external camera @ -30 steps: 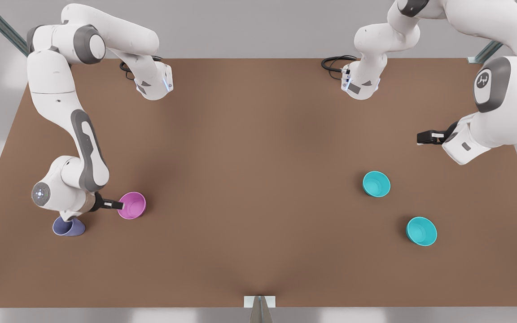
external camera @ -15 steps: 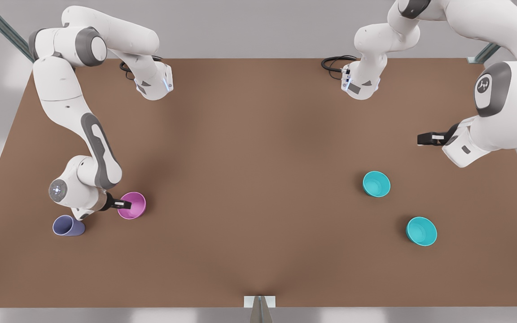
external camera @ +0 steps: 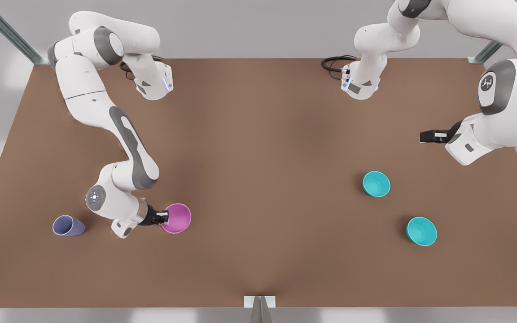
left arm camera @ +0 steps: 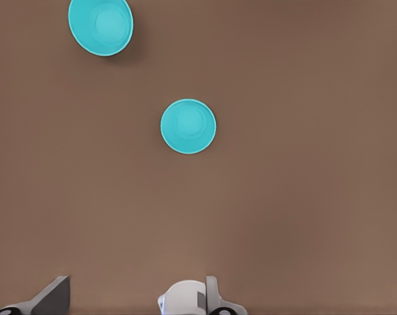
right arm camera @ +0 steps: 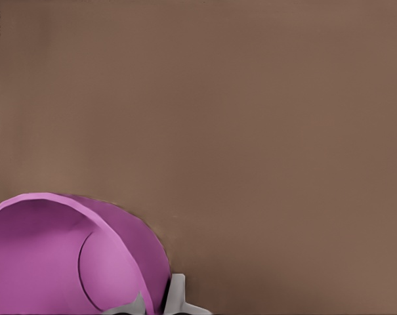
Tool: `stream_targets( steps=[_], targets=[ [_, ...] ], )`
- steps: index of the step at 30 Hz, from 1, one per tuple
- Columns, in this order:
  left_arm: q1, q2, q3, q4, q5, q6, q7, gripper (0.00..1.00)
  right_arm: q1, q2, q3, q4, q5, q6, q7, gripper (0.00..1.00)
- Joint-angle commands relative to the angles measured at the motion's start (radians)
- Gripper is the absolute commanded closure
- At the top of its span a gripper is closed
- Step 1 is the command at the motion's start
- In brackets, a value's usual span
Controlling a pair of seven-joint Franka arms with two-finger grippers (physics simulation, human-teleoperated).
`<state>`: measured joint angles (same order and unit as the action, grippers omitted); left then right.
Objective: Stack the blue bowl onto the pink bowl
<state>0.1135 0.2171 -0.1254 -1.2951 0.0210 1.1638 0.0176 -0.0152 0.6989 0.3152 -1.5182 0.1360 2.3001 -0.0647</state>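
The pink bowl [external camera: 179, 218] is in the front view's left half, and my right gripper [external camera: 165, 218] is shut on its rim. The right wrist view shows the pink bowl [right arm camera: 54, 262] tilted, its edge pinched at my right gripper [right arm camera: 157, 304]. Two identical blue bowls stand upright on the front view's right, one [external camera: 376, 184] farther back and one [external camera: 421, 231] nearer the front edge. Both blue bowls [left arm camera: 188, 126] [left arm camera: 100, 25] show in the left wrist view. My left gripper [external camera: 430, 136] [left arm camera: 132, 303] hangs open and empty behind them, waiting.
A lavender cup [external camera: 67, 225] lies near the front view's left edge, beside my right arm. The brown table [external camera: 263, 148] stretches between the pink bowl and the blue bowls. Both arm bases stand at the table's back edge.
My right gripper has carried the pink bowl toward the front view's right and slightly nearer the front edge, away from the lavender cup. The left arm has hardly moved.
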Motion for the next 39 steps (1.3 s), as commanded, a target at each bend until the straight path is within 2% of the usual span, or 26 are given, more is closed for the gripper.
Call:
stream_targets(
  steps=[1,4,7,16,17,18,20,22,24,25,26,28,29,30,31,33,35,36,38,39],
  targets=[
    [0.000,-0.001,0.000,0.000,-0.001,-0.006,0.001,0.00,0.110,0.031,0.004,0.075,0.002,-0.033,0.557,0.79],
    [0.000,0.007,0.000,0.000,0.000,-0.007,-0.001,0.00,0.285,0.123,-0.001,0.180,-0.007,0.059,0.871,0.79],
    [0.000,0.008,0.000,-0.001,0.000,-0.007,-0.001,0.00,0.382,0.229,-0.004,0.286,-0.009,0.125,0.976,0.79],
    [-0.006,0.018,-0.002,-0.032,-0.013,-0.026,-0.007,0.00,0.431,0.343,-0.018,0.348,-0.013,0.182,0.980,0.79],
    [-0.005,0.039,0.000,-0.033,-0.012,0.000,-0.008,0.00,0.431,0.344,-0.019,0.348,-0.013,0.182,0.973,0.62],
    [0.000,0.073,0.000,-0.047,-0.015,0.037,-0.007,0.00,0.431,0.347,-0.019,0.348,-0.015,0.182,0.964,0.00],
    [0.005,0.102,0.009,-0.161,-0.021,0.240,-0.008,0.00,0.428,0.340,-0.022,0.346,-0.015,0.180,0.931,0.00],
    [0.009,0.191,0.043,-0.164,-0.021,0.405,-0.007,0.00,0.391,0.284,-0.024,0.348,-0.015,0.154,0.931,0.00],
    [0.009,0.226,0.055,-0.222,-0.019,0.535,-0.007,0.00,0.319,0.254,-0.015,0.436,-0.012,-0.029,0.925,0.00],
    [0.008,0.177,0.084,-0.416,-0.019,0.801,-0.004,0.00,0.276,0.237,-0.016,0.490,-0.012,-0.180,0.864,0.00],
    [0.009,0.192,0.099,-0.494,-0.041,0.932,-0.001,0.00,0.155,0.197,-0.015,0.481,-0.007,-0.346,0.642,0.00],
    [0.009,0.222,0.138,-0.527,-0.144,0.997,0.051,0.00,-0.113,0.202,-0.016,0.478,-0.004,-0.586,0.132,0.00],
    [0.008,0.209,0.142,-0.600,-0.144,1.060,0.056,0.00,-0.191,0.197,-0.021,0.484,-0.022,-0.701,-0.016,0.00],
    [0.008,0.203,0.145,-0.632,-0.144,1.085,0.102,0.00,-0.270,0.174,-0.022,0.492,-0.163,-0.830,-0.206,0.00],
    [0.008,0.208,0.162,-0.635,-0.147,1.090,0.140,0.00,-0.273,0.104,-0.012,0.518,-0.288,-0.938,-0.273,0.00],
    [0.008,0.214,0.161,-0.665,-0.191,1.113,0.140,0.00,-0.247,-0.011,-0.016,0.584,-0.326,-1.120,-0.276,0.00],
    [0.008,0.232,0.161,-0.667,-0.211,1.122,0.142,0.00,-0.233,-0.093,-0.016,0.590,-0.375,-1.153,-0.320,0.00],
    [0.008,0.237,0.161,-0.667,-0.216,1.122,0.139,0.00,-0.198,-0.219,-0.024,0.538,-0.427,-1.147,-0.316,0.00],
    [0.008,0.240,0.161,-0.685,-0.268,1.122,0.140,0.00,-0.186,-0.450,-0.084,0.314,-0.417,-1.018,-0.314,0.00],
    [0.006,0.239,0.161,-0.694,-0.291,1.120,0.139,0.00,-0.172,-0.485,-0.097,0.258,-0.409,-1.002,-0.301,0.00]
  ],
)
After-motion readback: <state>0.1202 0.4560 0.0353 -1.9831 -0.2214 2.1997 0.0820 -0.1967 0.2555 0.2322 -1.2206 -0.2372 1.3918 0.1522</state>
